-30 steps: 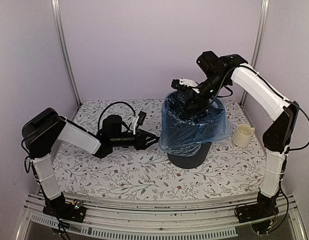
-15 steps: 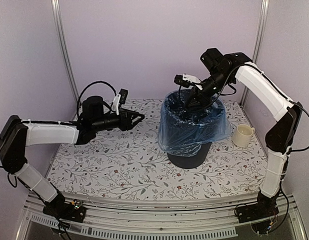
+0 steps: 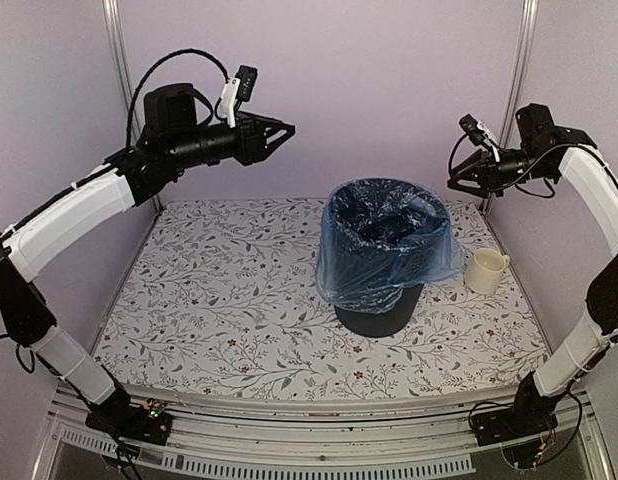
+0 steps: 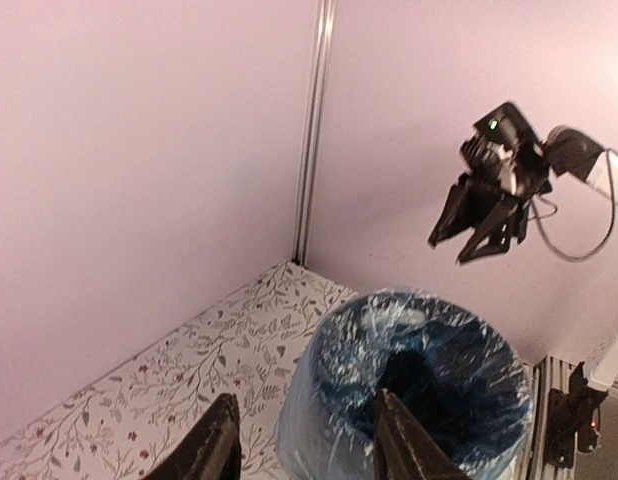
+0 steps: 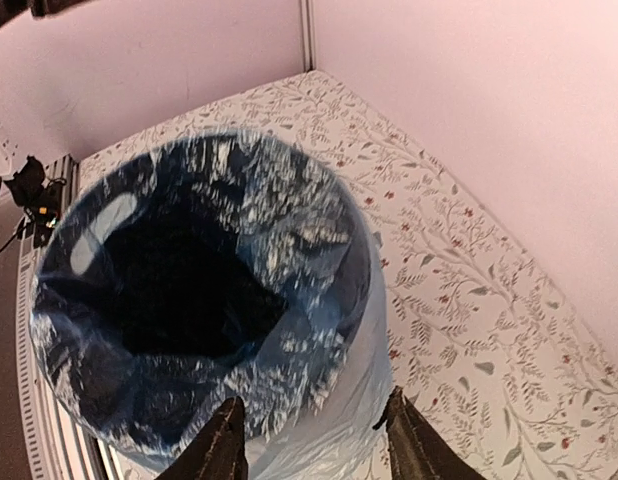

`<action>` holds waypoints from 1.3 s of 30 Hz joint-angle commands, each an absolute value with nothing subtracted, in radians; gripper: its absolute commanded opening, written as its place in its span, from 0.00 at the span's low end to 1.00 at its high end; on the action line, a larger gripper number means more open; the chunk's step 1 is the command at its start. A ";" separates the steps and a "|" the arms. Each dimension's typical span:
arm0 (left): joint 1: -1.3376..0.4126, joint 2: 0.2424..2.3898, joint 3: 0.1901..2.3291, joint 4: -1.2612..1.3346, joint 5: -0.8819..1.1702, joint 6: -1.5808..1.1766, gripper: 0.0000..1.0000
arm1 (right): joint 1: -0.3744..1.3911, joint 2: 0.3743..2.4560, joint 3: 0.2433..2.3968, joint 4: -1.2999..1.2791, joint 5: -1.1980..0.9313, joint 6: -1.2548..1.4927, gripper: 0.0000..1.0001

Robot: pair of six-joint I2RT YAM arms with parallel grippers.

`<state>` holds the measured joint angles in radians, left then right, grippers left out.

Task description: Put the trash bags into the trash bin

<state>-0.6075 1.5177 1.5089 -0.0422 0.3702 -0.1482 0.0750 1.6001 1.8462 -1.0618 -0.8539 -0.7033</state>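
Note:
The light-blue trash bag (image 3: 387, 250) lines the dark trash bin (image 3: 379, 316), folded over the rim and hanging down its outside. The bin stands upright, right of the table's middle. My left gripper (image 3: 285, 129) hovers high above the table's back left, open and empty, pointing toward the bin. My right gripper (image 3: 455, 183) is raised to the right of the bin's rim, apart from the bag, open and empty. The left wrist view looks down on the bag (image 4: 419, 385) past my left gripper (image 4: 304, 405). The right wrist view shows the bag's mouth (image 5: 199, 290) below my right gripper (image 5: 314, 400).
A small cream mug (image 3: 486, 270) stands on the floral tablecloth (image 3: 229, 300) right of the bin. Pink walls and metal posts (image 3: 127, 100) close in the back and sides. The right gripper (image 4: 481, 222) shows in the left wrist view above the bin.
The left arm rose from table height to high at the back left. The right gripper lifted out of the bin's mouth, swung right and opened, leaving the bag on the rim.

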 commanded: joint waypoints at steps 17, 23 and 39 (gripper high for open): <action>-0.817 1.955 2.249 -0.792 0.378 0.087 0.01 | 0.172 1.647 1.476 -1.010 -1.076 -1.011 0.50; -0.836 1.876 2.136 -0.881 0.271 0.083 0.00 | 0.306 1.699 1.525 -0.983 -1.082 -0.979 0.50; -0.765 2.013 2.106 -1.005 0.214 0.030 0.00 | 0.506 1.704 1.531 -0.980 -1.138 -0.926 0.48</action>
<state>-0.7956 1.9396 2.1265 -0.9642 0.1688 0.0410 0.5121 1.7382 1.5326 -0.9447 -1.1355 -0.9092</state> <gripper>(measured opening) 0.009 0.482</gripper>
